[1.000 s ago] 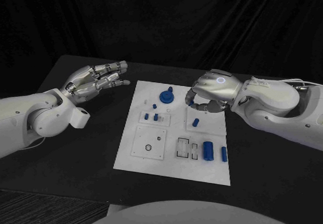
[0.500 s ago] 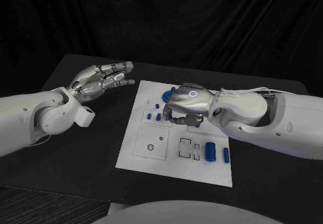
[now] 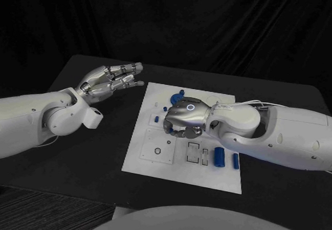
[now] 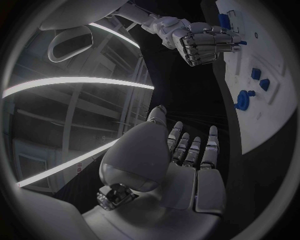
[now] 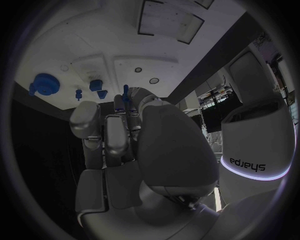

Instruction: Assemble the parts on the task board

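We see the task board [image 3: 153, 160], a white rectangular plate, lying flat in the middle of the black counter [image 3: 75, 157], with raised square panels and shallow rectangular recesses across its surface. The parts are small and blue. On the near right of the board we count two cylinders lying side by side, a thicker one [image 3: 219, 156] and a thinner one [image 3: 234, 161] just beside it. At the far end stands one round gear-like piece [image 3: 175, 97], partly hidden behind the right hand. In the right wrist view we also make out two small blue blocks [image 5: 95, 86] near that round piece.

The right hand [image 3: 184, 121] is lowered over the middle of the board, fingers curled downward. A small blue piece [image 5: 125, 93] shows at its fingertips [image 5: 120, 107] in the wrist view, but we cannot tell whether it is actually pinched.

The left hand [image 3: 108, 81] hovers over the counter beside the board's far left corner, holding nothing, its fingers extended and loosely apart.
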